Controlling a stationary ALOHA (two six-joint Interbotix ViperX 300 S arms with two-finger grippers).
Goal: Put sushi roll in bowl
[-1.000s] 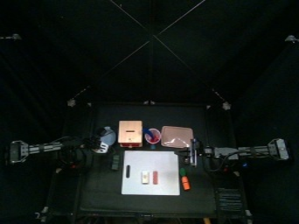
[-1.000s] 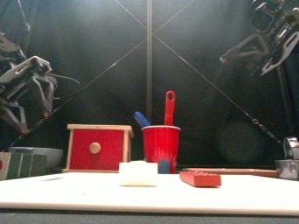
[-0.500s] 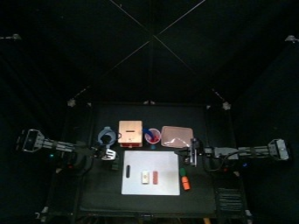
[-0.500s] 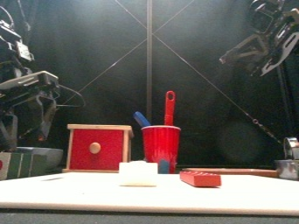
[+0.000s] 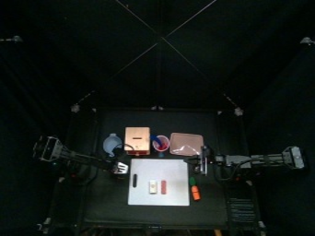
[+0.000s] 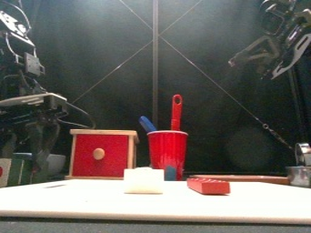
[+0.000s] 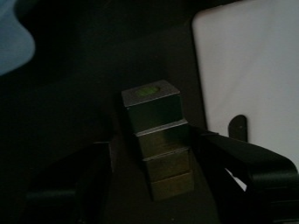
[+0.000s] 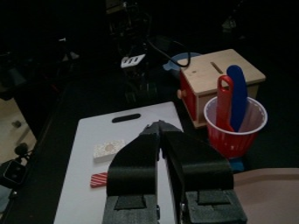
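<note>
Left gripper hangs with jaws spread wide, one on each side of the roll, not pinching it. The roll lies just beside the board; the bowl is near. It looks light, rigid and segmented (four pieces, probably a toy), so grip its long sides mid-length. One roll, one bowl. Right gripper rests closed.

one camera hangs high overhead, looking straight down, the tabletop small mid-frame. another sits low at the front edge, looking level, close to the red cup. each wrist camera peers past its own claw; the right wrist view shares the cup and white board with the others.
</note>
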